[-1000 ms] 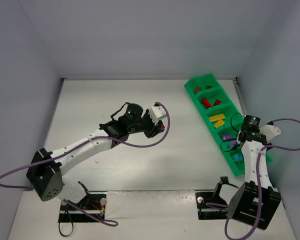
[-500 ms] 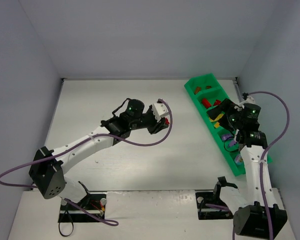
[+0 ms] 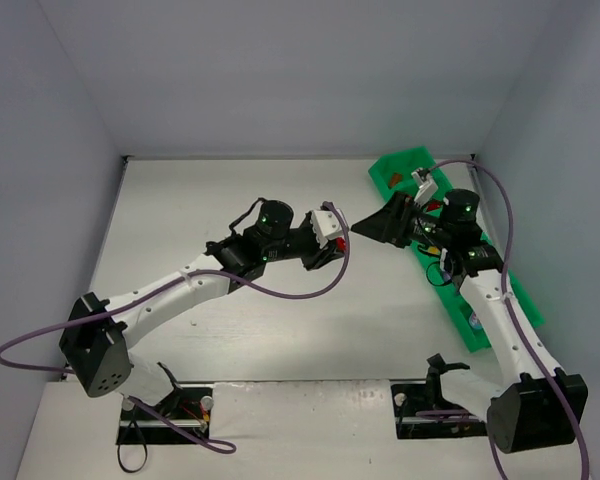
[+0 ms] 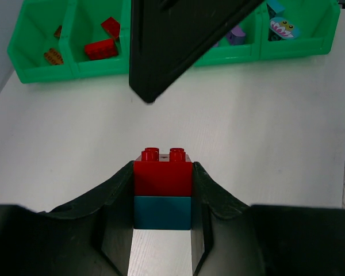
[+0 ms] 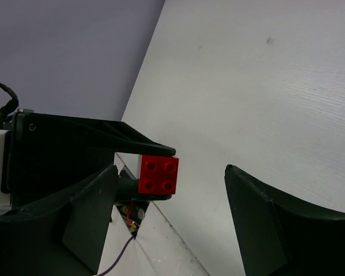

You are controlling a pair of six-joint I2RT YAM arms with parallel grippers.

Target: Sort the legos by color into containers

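Two arms face each other over the middle of the table [image 3: 180,200]. From its base at the near left corner, the left arm slants far and rightward, elbow low and wrist level, with the left gripper [image 3: 334,242] pointing at the right edge. Its fingers are clamped on a red brick [image 4: 162,172] stacked on a teal brick [image 4: 162,211], studs facing away from the wrist.

To the right, the right arm rises from the near right corner, runs along the right edge, then bends left, so the right gripper [image 3: 365,228] aims back at the left one. Its fingers [image 5: 86,218] are spread wide. They stand a little short of the red brick without touching it.

Beyond that arm, a long green tray [image 3: 402,158] lies along the right edge, its far end at the far right corner.

From overhead the held stack is only a red speck under the left gripper, and the right arm hides much of the tray. The left wrist view shows both colours of the stack and one black finger [image 4: 178,34] of the right gripper above it. It also shows the tray's compartments: a brown brick [image 4: 53,56] in the end one and two loose red bricks [image 4: 100,49] in the next. The right wrist view alone shows the four studs end-on.
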